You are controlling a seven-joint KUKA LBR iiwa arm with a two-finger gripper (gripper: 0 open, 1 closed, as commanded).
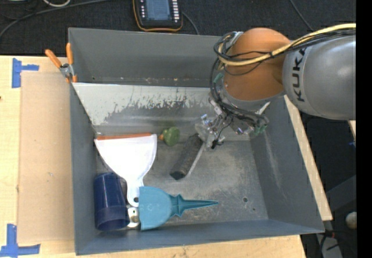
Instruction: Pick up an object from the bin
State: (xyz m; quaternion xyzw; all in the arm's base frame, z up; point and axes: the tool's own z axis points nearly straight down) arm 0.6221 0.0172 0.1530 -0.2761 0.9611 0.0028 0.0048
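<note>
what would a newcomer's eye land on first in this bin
The gripper hangs mid-bin at the upper end of a dark grey stubby bar lying slantwise on the floor of the grey metal bin, a small green round thing just left of it. In the near left corner crowd a white flat scoop with an orange edge, a dark blue cup and a light blue bulb with a pointed spout.
</note>
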